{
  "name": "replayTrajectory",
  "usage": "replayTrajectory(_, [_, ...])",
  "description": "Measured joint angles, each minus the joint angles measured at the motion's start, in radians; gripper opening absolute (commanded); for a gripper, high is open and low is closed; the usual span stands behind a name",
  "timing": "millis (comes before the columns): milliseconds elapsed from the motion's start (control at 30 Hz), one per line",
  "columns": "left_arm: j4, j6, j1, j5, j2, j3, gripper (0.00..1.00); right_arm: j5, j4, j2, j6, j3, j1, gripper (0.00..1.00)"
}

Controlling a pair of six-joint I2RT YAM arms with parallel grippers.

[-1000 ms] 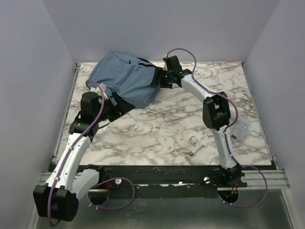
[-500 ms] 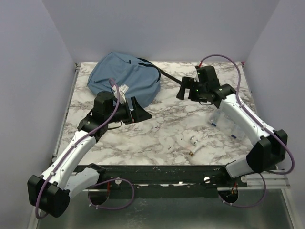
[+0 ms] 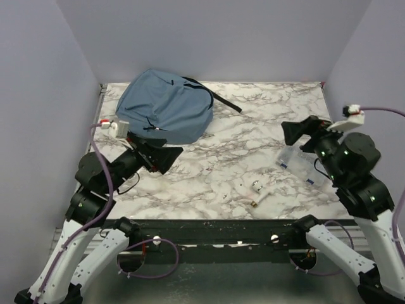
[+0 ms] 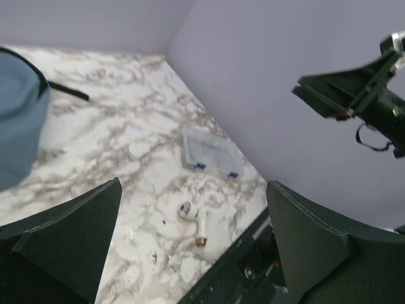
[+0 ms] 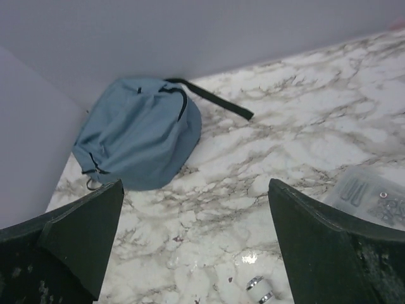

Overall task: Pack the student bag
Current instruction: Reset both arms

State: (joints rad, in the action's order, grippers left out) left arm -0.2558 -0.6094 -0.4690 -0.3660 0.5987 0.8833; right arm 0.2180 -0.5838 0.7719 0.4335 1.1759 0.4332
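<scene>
Blue student bag [image 3: 166,106] lies slumped; clear box [image 3: 302,166] holds small parts; left gripper [image 3: 168,158], right gripper [image 3: 296,134]: fingers wide.

In front of me, the white, grey-veined marble tabletop [image 3: 215,171] carries a soft dusty-blue fabric backpack [image 3: 166,114] in its far left corner, its black webbing strap [image 3: 223,101] trailing rightward. Near my right edge lies a clear plastic box with blue clasps [image 3: 292,162]. Nearer the middle lie small white cylindrical pieces [image 3: 256,186] and a brass-tipped one [image 3: 254,204].

Dusty-blue student bag [image 5: 138,132] on marble table [image 5: 304,139], beyond spread fingers [image 5: 76,244].
</scene>
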Motion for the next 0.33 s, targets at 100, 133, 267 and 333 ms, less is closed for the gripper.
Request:
replayTrajectory(100, [0.002, 0.028, 0.000, 0.089, -0.069, 0.022, 0.98, 0.063, 0.018, -0.119, 0.002, -0.014, 0.000, 1.00])
replayTrajectory(133, [0.001, 0.036, 0.000, 0.122, -0.088, 0.034, 0.99, 0.079, 0.024, -0.150, 0.001, -0.021, 0.000, 1.00])
replayTrajectory(267, [-0.008, 0.059, 0.000, 0.202, -0.116, 0.061, 0.98, 0.107, 0.030, -0.214, 0.000, -0.037, 0.000, 1.00])
replayTrajectory(333, [-0.023, 0.071, 0.000, 0.229, -0.121, 0.071, 0.98, 0.108, 0.025, -0.219, 0.000, -0.039, 0.000, 1.00])
